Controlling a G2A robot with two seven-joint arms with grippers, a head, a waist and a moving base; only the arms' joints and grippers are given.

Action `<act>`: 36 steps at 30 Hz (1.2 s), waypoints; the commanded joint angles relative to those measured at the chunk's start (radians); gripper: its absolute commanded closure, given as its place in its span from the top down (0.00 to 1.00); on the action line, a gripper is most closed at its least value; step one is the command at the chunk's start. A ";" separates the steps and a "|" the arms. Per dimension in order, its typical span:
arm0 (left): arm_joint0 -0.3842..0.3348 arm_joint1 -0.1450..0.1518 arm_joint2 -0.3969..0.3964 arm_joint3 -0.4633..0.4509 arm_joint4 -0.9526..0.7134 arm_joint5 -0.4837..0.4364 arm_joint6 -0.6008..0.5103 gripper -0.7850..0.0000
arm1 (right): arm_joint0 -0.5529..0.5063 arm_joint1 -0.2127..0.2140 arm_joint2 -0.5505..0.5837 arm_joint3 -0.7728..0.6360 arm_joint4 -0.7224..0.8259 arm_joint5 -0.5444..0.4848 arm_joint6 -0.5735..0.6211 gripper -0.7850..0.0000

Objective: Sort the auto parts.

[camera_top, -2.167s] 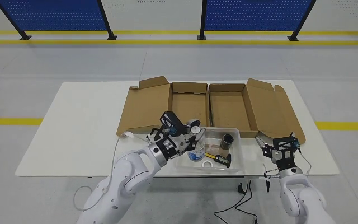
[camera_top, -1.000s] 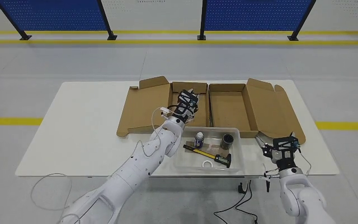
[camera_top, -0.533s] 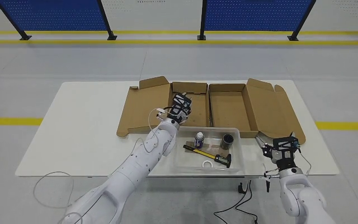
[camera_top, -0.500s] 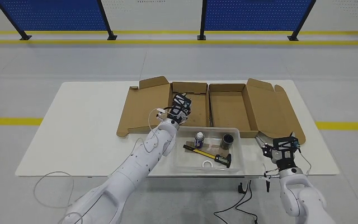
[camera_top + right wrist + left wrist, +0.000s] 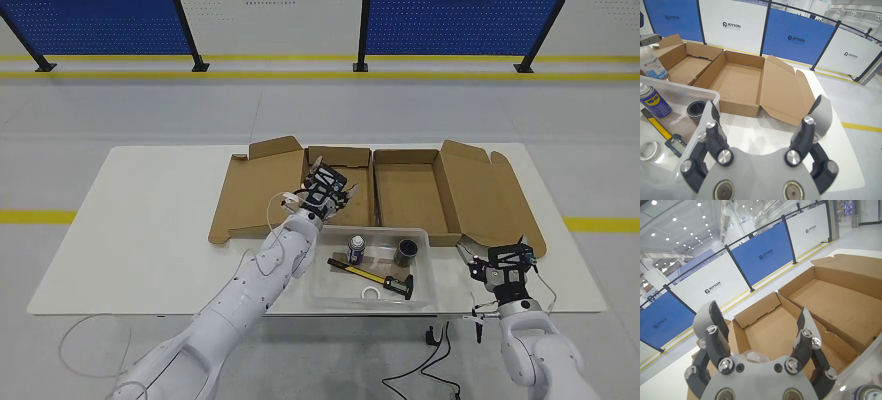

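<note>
— What is your left claw doing?

— My left claw is hanging over the left cardboard box with its fingers spread wide, pinching nothing. A clear plastic bottle is standing upright in that box, right beneath the claw's palm. I cannot tell whether the palm is touching its top.

— And next to it?

— The right cardboard box is lying open just beside the claw, pressing against the first box wall to wall.

— Your right claw?

— My right claw is hovering above the white table, spread as well and gripping nothing. The right box's flap is lying flat just ahead of its fingertips.

— Where are the parts?

— They are sitting in the clear plastic bin near that claw. A black cylindrical sleeve is standing nearest the fingers, and a blue spray can is standing upright beyond it. A digital caliper and a white roll of tape are lying flat, close together.
</note>
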 commanded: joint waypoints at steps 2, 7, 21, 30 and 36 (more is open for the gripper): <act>0.016 0.011 -0.034 -0.068 0.004 -0.021 -0.045 1.00 | 0.000 0.000 0.000 0.000 0.000 0.000 0.000 1.00; 0.075 0.036 -0.090 -0.218 0.032 -0.072 -0.124 1.00 | 0.000 0.000 0.000 0.000 0.000 0.000 0.000 1.00; 0.417 0.120 -0.266 -0.772 -0.055 -0.452 -0.530 1.00 | 0.000 0.000 0.000 0.000 0.000 0.000 0.000 1.00; 0.528 0.132 -0.240 -0.785 -0.010 -0.464 -0.569 1.00 | 0.000 0.000 0.000 0.000 0.000 0.000 0.000 1.00; 0.515 0.119 -0.190 -0.689 0.018 -0.365 -0.569 1.00 | 0.000 0.000 0.000 0.000 0.000 0.000 0.000 1.00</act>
